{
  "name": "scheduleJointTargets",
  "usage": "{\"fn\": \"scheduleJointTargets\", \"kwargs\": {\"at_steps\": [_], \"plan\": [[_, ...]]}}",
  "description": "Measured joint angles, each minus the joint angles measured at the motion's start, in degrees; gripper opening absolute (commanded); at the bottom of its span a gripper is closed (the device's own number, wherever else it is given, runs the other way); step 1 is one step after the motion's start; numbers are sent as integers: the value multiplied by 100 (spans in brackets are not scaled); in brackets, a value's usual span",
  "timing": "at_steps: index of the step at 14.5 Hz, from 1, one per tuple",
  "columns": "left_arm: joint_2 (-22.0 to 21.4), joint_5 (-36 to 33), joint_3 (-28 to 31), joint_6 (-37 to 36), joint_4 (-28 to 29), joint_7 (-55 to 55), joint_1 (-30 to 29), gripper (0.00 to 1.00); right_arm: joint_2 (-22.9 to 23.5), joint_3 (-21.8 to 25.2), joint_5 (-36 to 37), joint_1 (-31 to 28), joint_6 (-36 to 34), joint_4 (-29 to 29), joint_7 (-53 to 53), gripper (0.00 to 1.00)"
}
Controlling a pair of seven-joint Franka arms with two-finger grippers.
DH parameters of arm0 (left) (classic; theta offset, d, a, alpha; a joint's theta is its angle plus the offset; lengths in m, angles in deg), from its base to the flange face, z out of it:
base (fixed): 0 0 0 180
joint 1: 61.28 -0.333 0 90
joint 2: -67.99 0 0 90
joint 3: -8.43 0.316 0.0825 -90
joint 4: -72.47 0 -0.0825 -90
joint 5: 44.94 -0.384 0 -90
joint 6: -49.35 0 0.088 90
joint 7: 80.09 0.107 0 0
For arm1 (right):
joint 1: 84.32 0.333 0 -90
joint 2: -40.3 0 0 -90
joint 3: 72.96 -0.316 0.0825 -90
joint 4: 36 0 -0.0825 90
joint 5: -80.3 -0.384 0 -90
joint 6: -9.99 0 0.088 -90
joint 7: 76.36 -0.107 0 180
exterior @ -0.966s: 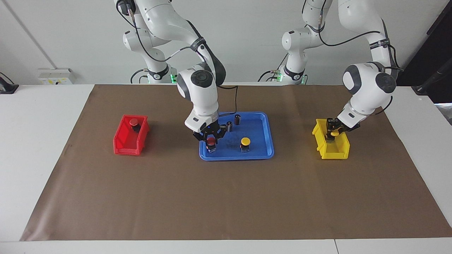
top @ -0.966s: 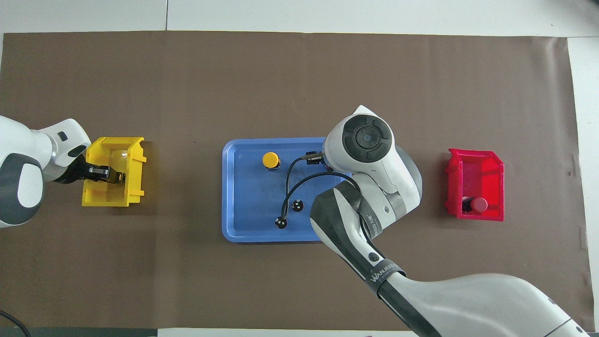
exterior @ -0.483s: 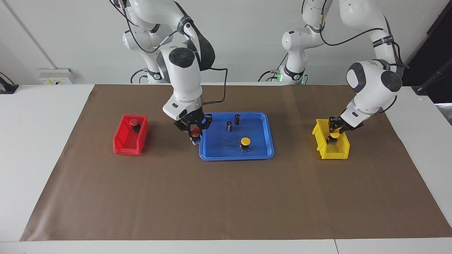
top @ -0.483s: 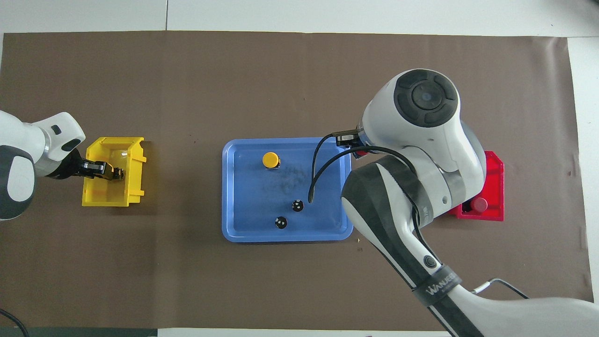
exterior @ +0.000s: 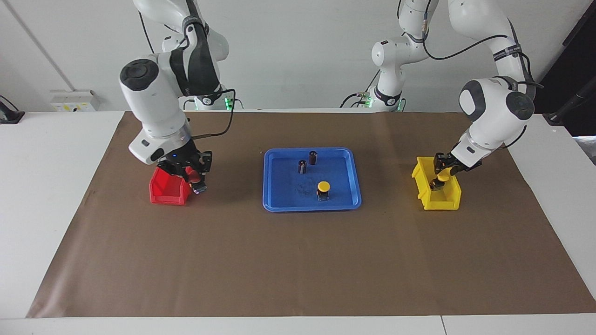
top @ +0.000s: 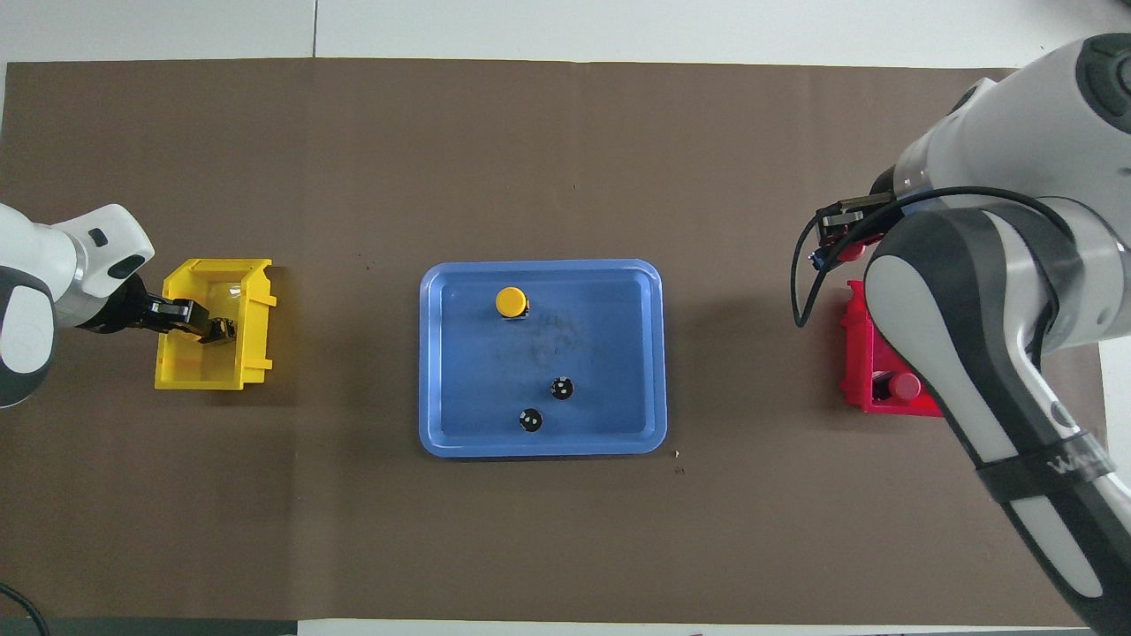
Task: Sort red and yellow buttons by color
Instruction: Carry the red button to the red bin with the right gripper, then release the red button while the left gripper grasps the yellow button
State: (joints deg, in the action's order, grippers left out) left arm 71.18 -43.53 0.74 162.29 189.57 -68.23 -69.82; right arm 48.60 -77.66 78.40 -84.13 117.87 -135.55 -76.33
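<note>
Gripping red button (exterior: 196, 178) – right pincer (exterior: 194, 177) just short of red bin (exterior: 166, 191).

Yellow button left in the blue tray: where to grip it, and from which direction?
Come straight down on the yellow button, which stands upright, cap up, in the blue tray. Close the fingers on the dark body just under the round cap, so the wider cap probably keeps it from slipping out. The two dark cylinders stand nearer the robots, clear of it, so any finger orientation should fit.

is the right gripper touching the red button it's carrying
Touching. In the facing view the right gripper is closed around the red button in the air just short of the red bin.
</note>
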Motion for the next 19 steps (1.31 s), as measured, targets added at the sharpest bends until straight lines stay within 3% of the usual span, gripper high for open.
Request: {"fn": "scheduleJointTargets", "kwargs": {"at_steps": [3, 6, 11, 16, 19], "plan": [[-13, 21, -56, -375, -453, -270, 58, 68, -89, 6, -131, -514, 36, -291, 517, 23], [-18, 45, -138, -341, -528, -1128, 661, 67, -260, 8, -133, -702, 470, -818, 727, 23], [77, 59, -192, 398, -462, -2544, 1976, 66, -475, 10, -133, -916, 987, -1545, 1071, 23], [403, 440, -198, 1064, -396, -3438, 2815, 67, -596, 11, -132, -1039, 1731, -2242, 1356, 23], [487, 480, -197, 1175, -416, -4057, 3280, 77, -664, -6, -132, -1028, 2140, -2619, 1356, 23]]}}
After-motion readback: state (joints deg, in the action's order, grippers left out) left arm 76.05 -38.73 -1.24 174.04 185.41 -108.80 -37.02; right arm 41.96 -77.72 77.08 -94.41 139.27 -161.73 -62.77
